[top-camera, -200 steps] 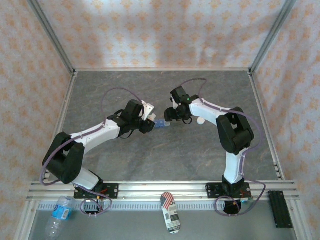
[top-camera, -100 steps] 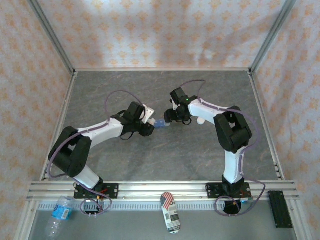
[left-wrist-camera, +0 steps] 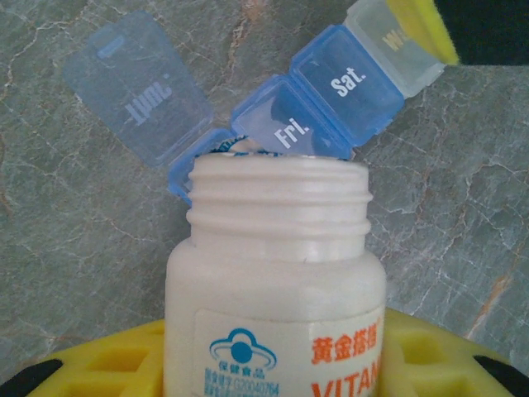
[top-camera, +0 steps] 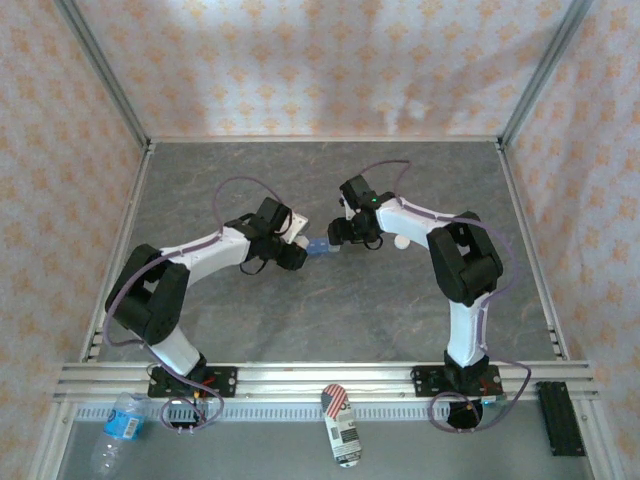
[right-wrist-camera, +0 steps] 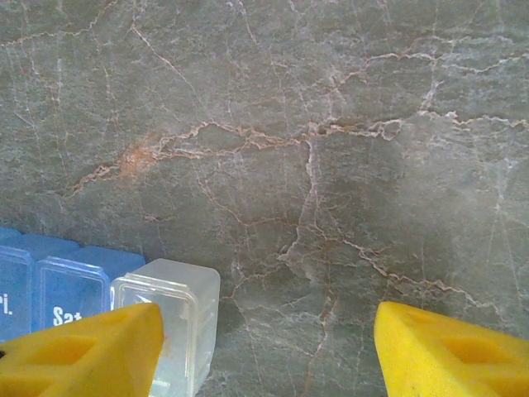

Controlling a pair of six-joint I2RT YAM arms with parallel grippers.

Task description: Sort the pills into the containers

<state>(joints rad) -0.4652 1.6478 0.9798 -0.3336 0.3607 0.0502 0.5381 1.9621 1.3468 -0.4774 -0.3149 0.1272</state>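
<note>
I hold the open bottle [left-wrist-camera: 277,248] clamped in the left gripper [left-wrist-camera: 273,361], mouth tipped toward the pill box [left-wrist-camera: 331,91] on the table [right-wrist-camera: 331,124], to pour into its open Thursday cell | right gripper [right-wrist-camera: 264,347] spread, empty, one finger at the box's clear end, likely bracing it

Robot test cell, lab-like: a grey stone-patterned tabletop [top-camera: 330,320] boxed in by aluminium frame posts [top-camera: 104,70] and walls [top-camera: 320,60] of peach flower-print covering. A left arm [top-camera: 190,262] and a right arm [top-camera: 462,265], white and black, are bolted to an aluminium rail [top-camera: 330,372] along the near edge.
</note>
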